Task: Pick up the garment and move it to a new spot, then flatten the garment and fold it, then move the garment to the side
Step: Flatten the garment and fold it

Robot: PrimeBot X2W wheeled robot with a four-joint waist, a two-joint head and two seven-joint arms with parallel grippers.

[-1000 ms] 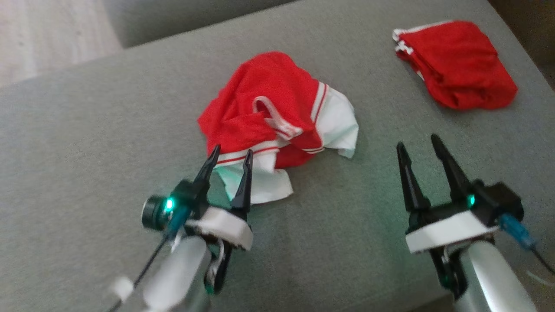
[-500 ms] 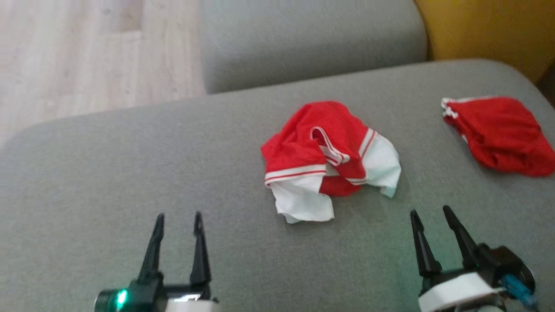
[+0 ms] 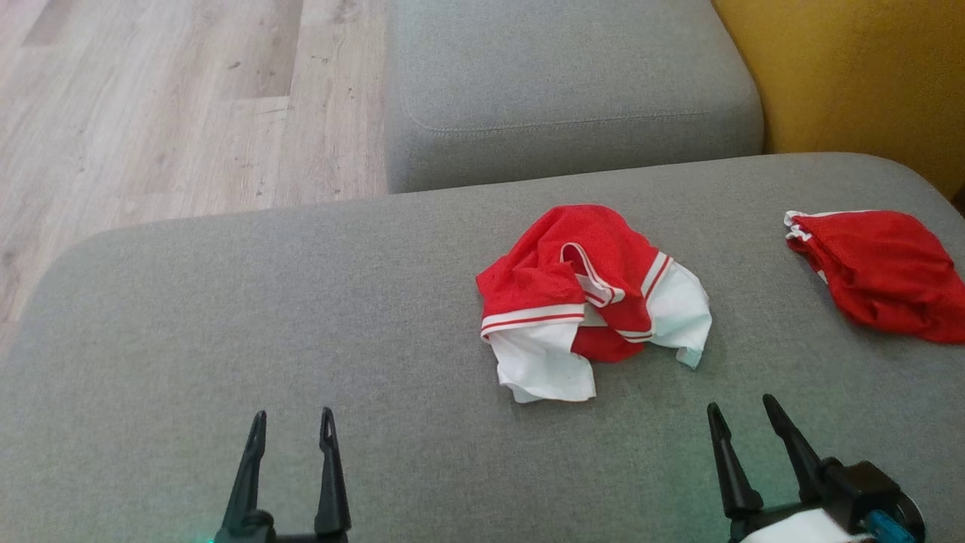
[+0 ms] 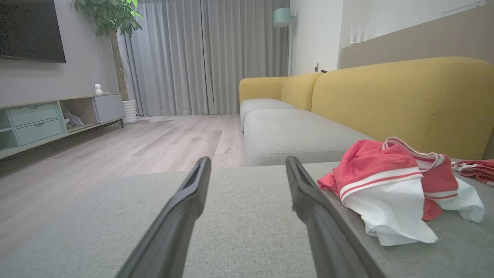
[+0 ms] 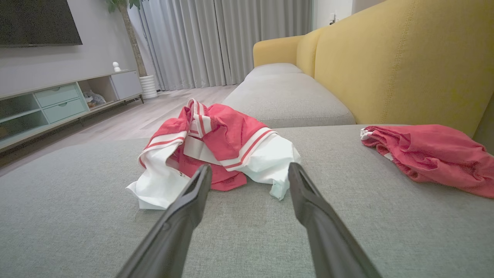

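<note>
My head camera has tipped up and back, bringing more of the wooden floor, the far seat cushion and the yellow backrest into the head view. My left gripper, earlier at the garment's white sleeve, has drawn well clear to its left. My right gripper has likewise pulled back.

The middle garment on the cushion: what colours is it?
The garment is red with white sleeves and striped red-and-white bands; right wrist view shows it best.

Loads of bare sofa cushion on the left; garment and red bundle block the right side.
</note>
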